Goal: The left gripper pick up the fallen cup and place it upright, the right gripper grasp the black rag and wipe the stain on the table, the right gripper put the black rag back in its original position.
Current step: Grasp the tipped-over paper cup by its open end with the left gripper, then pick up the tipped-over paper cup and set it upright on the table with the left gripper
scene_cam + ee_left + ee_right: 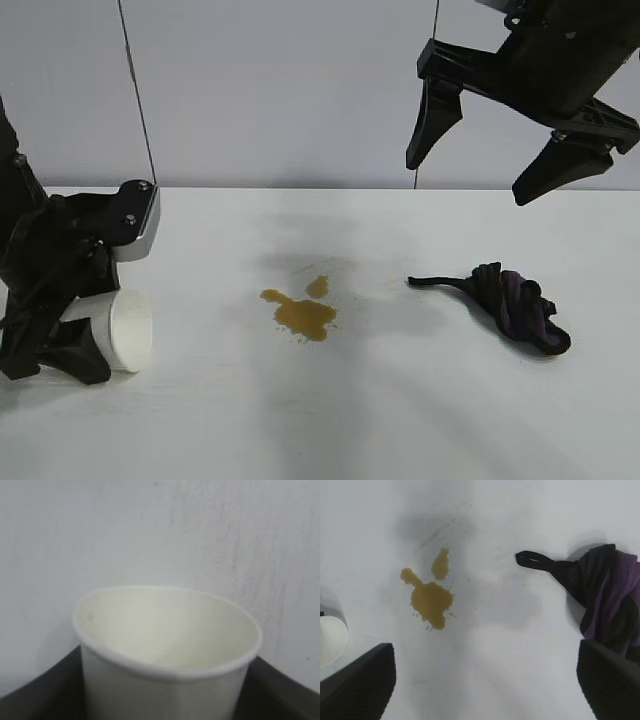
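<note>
Two end effectors, two jobs. Far left of bench (pixel 400 420): left end effector (pixel 75 325) closing around cup (pixel 125 330). Cup lies on its side, low at the bench surface, long axis roughly horizontal, mouth facing right toward the stain. Left wrist view looks into the cup's open mouth, a dark finger either side of its wall, so the grasp looks lined up. Uprighting it will likely need a wrist roll to bring the mouth up.

Centre: stain (pixel 300 315), yellowish-brown blotch with a smaller blob adjoining at its far side. Well apart from the cup; nothing touches it.

Right: rag (pixel 515 305) bunched on the bench, thin tail pointing left toward the stain. Long axis runs left to right, slanting nearer at its right end.

Above it: right end effector (pixel 480 160), fingers spread wide, holding nothing, hanging high over the rag. Rag lies nearly straight below, slightly right. Right arm clearly nearer; a descent looks like the next call.
</note>
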